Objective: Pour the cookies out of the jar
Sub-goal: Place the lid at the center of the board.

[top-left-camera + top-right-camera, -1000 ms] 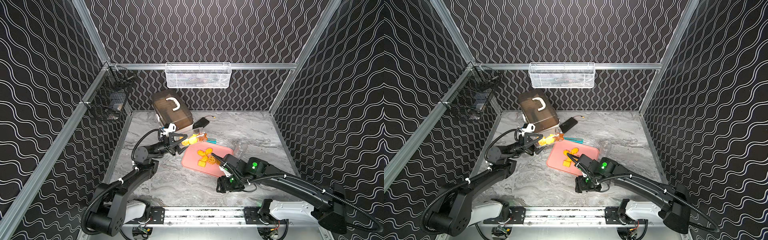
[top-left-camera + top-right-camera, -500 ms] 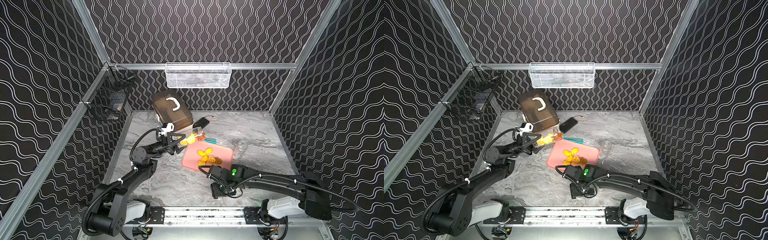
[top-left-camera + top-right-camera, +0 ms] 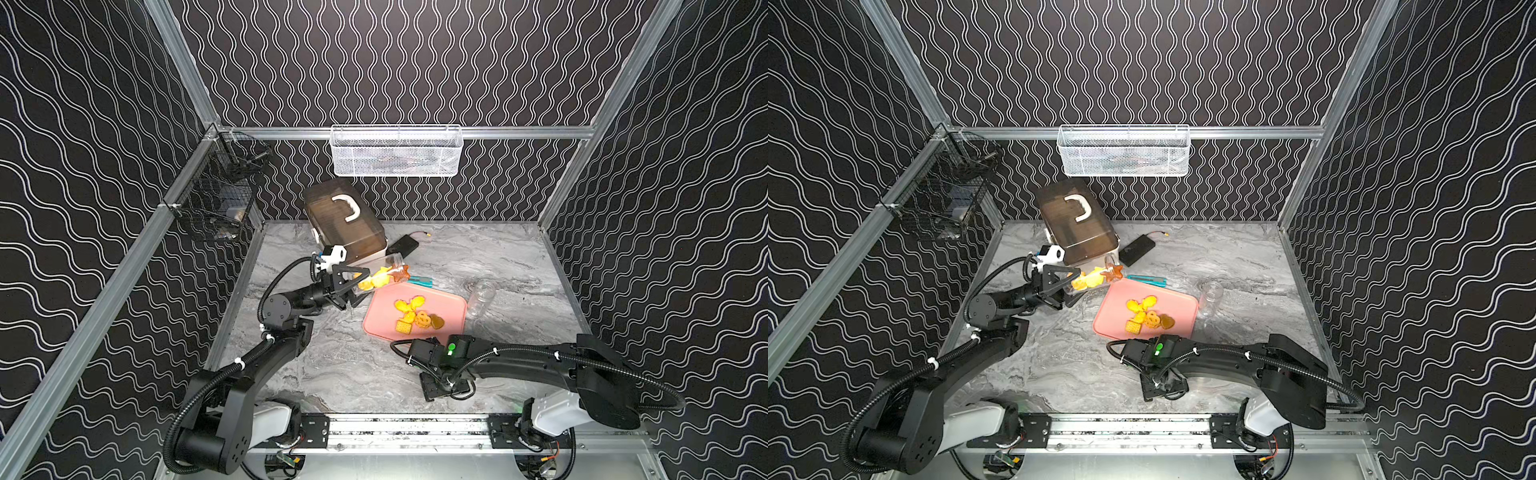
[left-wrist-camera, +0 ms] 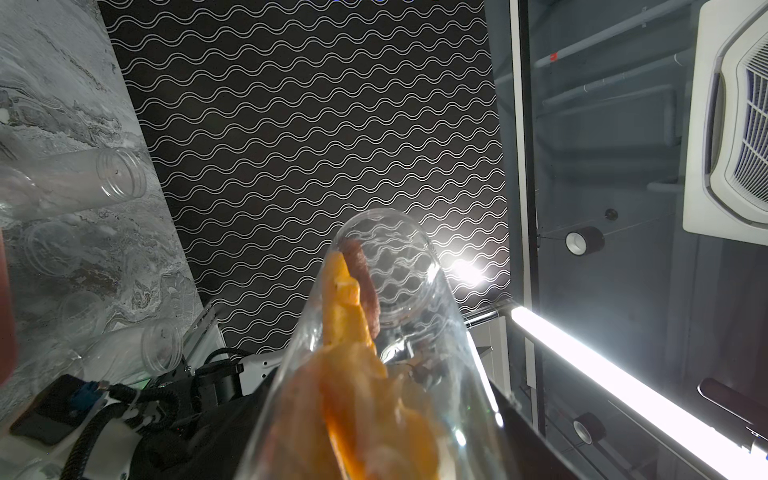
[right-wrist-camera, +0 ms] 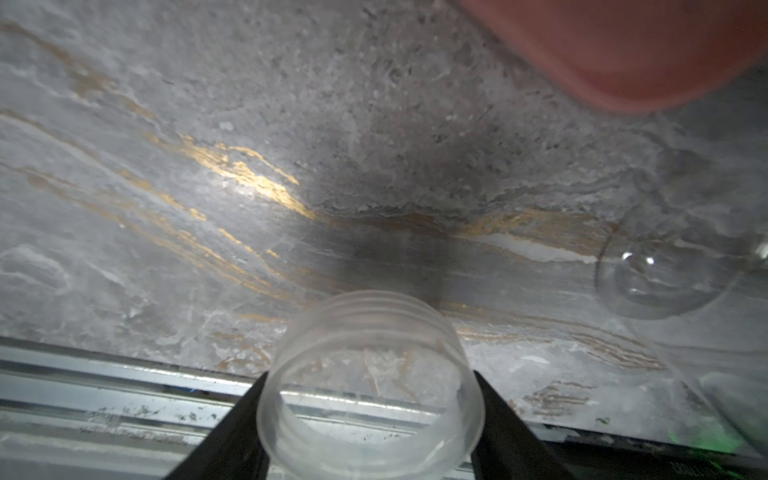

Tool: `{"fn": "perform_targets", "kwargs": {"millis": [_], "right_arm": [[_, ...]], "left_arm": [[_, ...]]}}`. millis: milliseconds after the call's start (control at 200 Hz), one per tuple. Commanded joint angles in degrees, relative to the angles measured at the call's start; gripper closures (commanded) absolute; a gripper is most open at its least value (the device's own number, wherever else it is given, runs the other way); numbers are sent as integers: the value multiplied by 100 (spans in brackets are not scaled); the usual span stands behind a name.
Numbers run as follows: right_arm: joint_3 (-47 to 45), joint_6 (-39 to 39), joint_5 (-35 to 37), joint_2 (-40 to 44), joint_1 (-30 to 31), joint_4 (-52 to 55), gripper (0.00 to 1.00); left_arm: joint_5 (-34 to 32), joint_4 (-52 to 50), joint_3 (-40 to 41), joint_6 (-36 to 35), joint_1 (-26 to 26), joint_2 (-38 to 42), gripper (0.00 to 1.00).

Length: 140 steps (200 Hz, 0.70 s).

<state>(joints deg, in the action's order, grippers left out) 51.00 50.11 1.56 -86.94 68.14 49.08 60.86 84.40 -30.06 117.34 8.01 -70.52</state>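
My left gripper [image 3: 353, 286] is shut on a clear jar [image 3: 380, 276] held almost level, its mouth toward the back left corner of the pink tray [image 3: 382, 324]. Yellow-orange cookies [image 3: 376, 280] and a brown star [image 3: 402, 273] lie inside the jar [image 4: 386, 332]; in the left wrist view they show as orange cookies [image 4: 349, 332]. Several more cookies [image 3: 415, 316] lie on the tray [image 3: 1113, 320]. My right gripper [image 3: 436, 390] hangs low near the table's front edge, its fingers [image 5: 494, 415] against a translucent lid [image 5: 370, 374].
An empty clear jar [image 3: 480, 297] lies just right of the tray. A brown box with a white handle [image 3: 343, 220], a black device [image 3: 405, 245] and a teal item [image 3: 419, 282] sit behind. Baskets hang on the back wall [image 3: 395, 151] and the left wall [image 3: 220, 199].
My right arm has come down close to the table in front of the tray, carrying the lid. The left gripper and jar have hardly moved.
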Motion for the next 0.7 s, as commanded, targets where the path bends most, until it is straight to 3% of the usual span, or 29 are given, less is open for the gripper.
{"fn": "perform_targets", "kwargs": {"millis": [0, 695], "right_arm": [[-29, 45, 72, -58, 2, -83, 29], [179, -56, 109, 7, 23, 75, 25]], "left_arm": [[93, 367, -61, 894, -19, 38, 46], [101, 367, -96, 898, -34, 38, 46]]}}
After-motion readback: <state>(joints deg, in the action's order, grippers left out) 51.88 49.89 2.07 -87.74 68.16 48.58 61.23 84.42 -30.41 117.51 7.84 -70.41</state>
